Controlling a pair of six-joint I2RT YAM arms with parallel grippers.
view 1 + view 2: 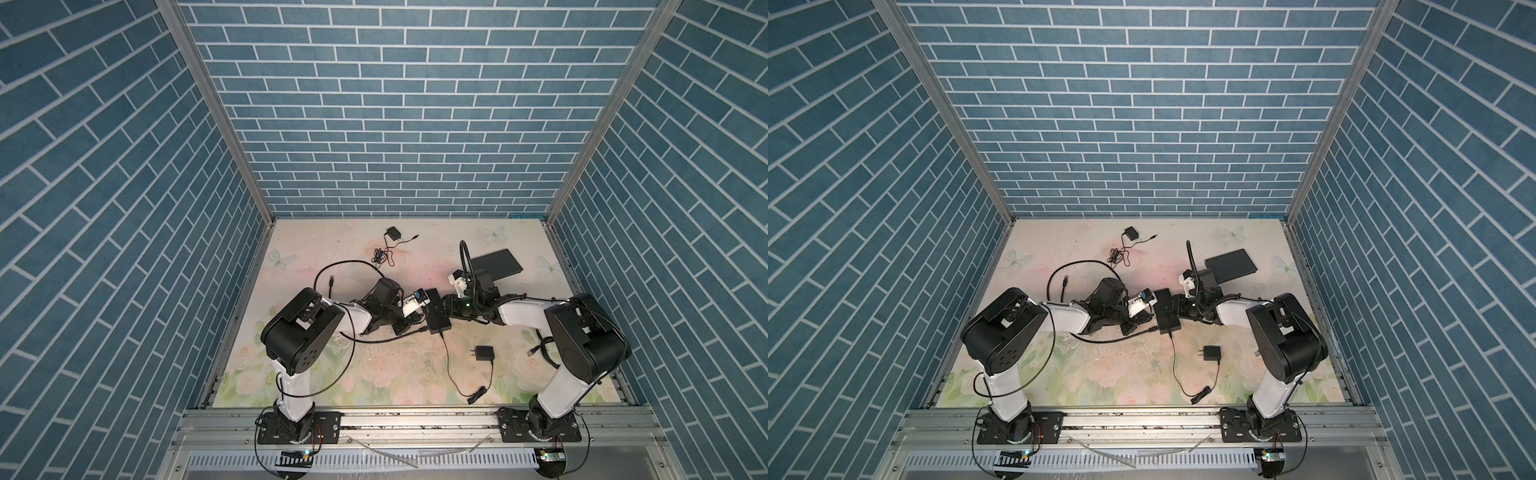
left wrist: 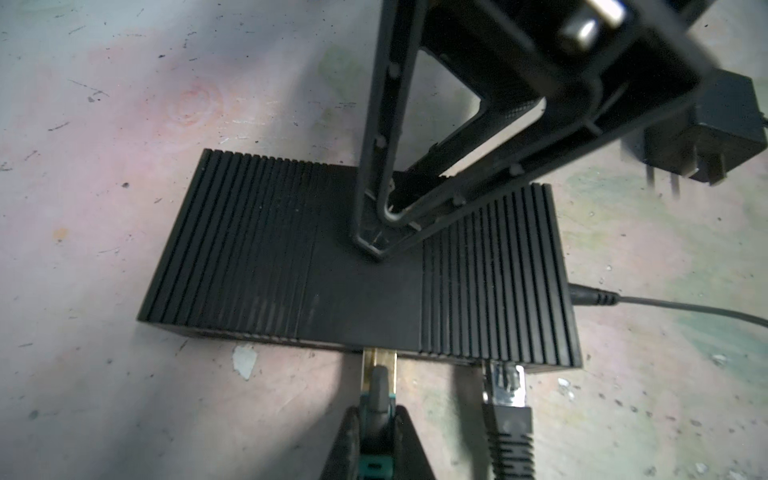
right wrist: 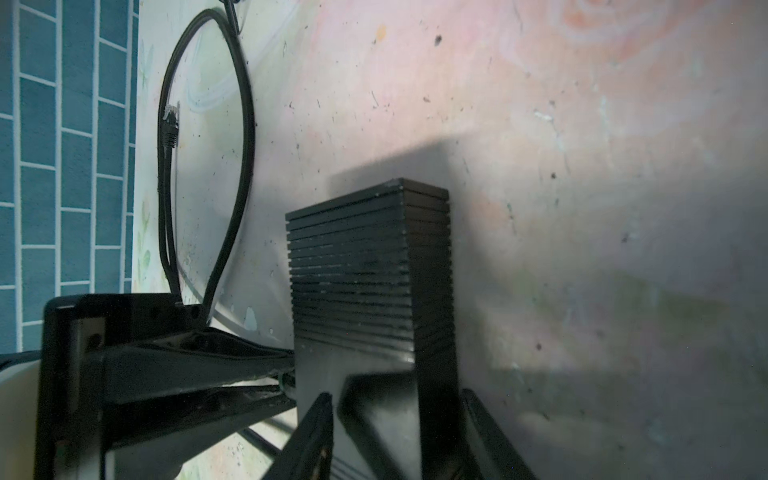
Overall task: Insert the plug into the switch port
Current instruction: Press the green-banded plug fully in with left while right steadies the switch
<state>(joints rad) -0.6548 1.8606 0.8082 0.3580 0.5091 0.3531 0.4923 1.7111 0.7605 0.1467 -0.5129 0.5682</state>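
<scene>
The black ribbed switch (image 1: 437,311) (image 1: 1167,312) lies flat at mid table. In the left wrist view its port face is turned toward my left gripper (image 2: 377,411), which is shut on the plug (image 2: 379,365). The plug's clear, gold-tinted head meets the port face of the switch (image 2: 257,257); how deep it sits is hidden. In the right wrist view my right gripper (image 3: 397,395) stands open astride the back edge of the switch (image 3: 353,270), one finger over the top, one behind. Both top views show the left gripper (image 1: 424,318) and right gripper (image 1: 445,309) meeting at the switch.
A second network plug (image 2: 507,386) sits in a neighbouring port, and a power jack (image 2: 590,297) in the switch's end. A wall adapter (image 1: 484,354) lies near right, another adapter (image 1: 392,233) at the back, a flat black box (image 1: 496,264) back right. A loose cable end (image 1: 331,282) lies left.
</scene>
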